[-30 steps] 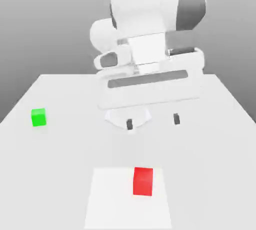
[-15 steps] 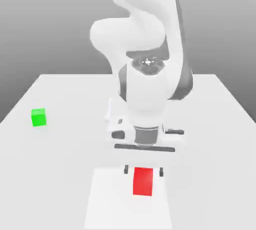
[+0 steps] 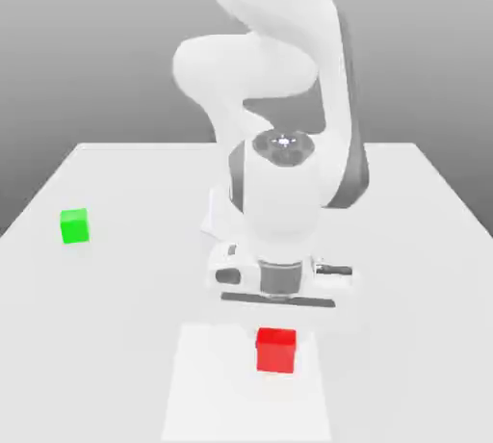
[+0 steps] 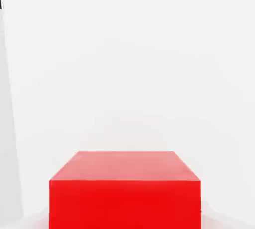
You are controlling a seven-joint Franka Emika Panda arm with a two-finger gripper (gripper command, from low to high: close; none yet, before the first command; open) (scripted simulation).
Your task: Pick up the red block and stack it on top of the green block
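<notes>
The red block is seen nearest, resting on a paler square patch of the surface, directly under the arm's hand. In the hand view the red block is seen close up and square-on. The jaws are clenched on the red block; the fingertips themselves are hidden behind the hand's body in the exterior view. The grasp step is judged complete, the lift not yet begun. For a clean lift, a straight vertical rise is advised, so the block is not dragged or twisted in the grip. Farther back, toward the exterior view's left, the green block is noted, well apart and unobstructed. Enough height should be gained before any sideways travel.
</notes>
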